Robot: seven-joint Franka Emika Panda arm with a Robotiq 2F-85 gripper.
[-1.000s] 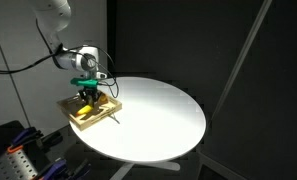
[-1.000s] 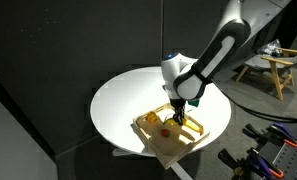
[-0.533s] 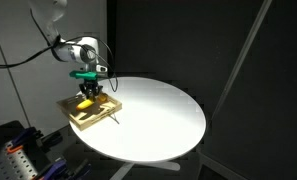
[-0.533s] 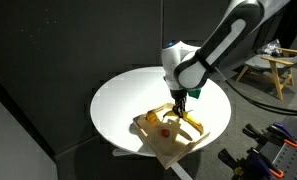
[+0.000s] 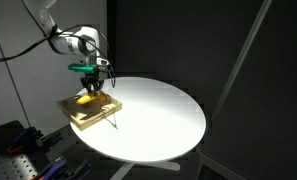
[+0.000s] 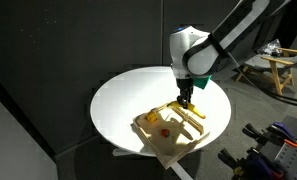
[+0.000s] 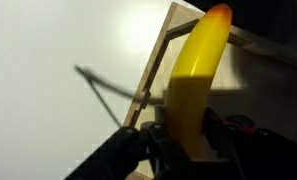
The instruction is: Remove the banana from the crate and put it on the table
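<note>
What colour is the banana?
Yellow, with an orange-looking tip. The banana shows best in the wrist view.

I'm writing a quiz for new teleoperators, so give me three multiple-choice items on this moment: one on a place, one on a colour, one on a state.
1. Where on the table does the crate sit?
A. near its edge
B. at its centre
C. off it, on the floor

2. What colour is the fruit between the fingers?
A. red
B. yellow
C. green

3. How is the gripper?
A. open and empty
B. shut on the crate's wall
C. shut on the fruit

Answers:
1 A: both exterior views show the crate by the table's rim.
2 B: the wrist view shows a yellow banana.
3 C: in the wrist view the fingers press the banana from both sides.
</note>
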